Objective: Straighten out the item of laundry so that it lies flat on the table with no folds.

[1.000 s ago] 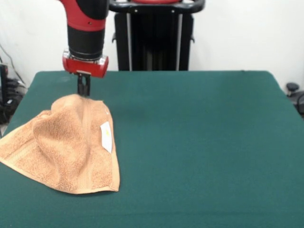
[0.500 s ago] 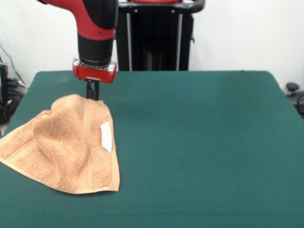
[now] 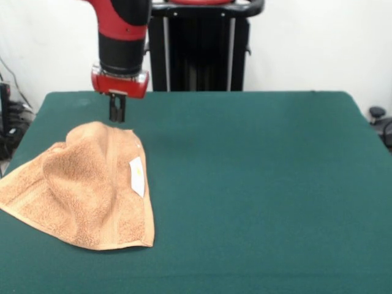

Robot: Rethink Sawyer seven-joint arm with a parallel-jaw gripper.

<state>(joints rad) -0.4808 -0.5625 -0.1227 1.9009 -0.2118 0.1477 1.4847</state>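
The item of laundry (image 3: 79,187) is an orange-tan towel lying crumpled on the left part of the dark green table (image 3: 263,184). It is folded over itself, with a raised hump through its middle and a white label (image 3: 137,176) on its right edge. Its left corner reaches the table's left edge. The gripper (image 3: 116,116) hangs from the red and black arm just above and behind the towel's far edge. It is clear of the cloth and holds nothing.
The robot's black pedestal (image 3: 199,49) stands behind the table's far edge. Green table surface stretches to the right of the towel. Cables and dark gear (image 3: 7,116) sit off the table's left side.
The gripper shifted right along the towel's far edge, then rose slightly and came off the cloth. The towel kept its shape.
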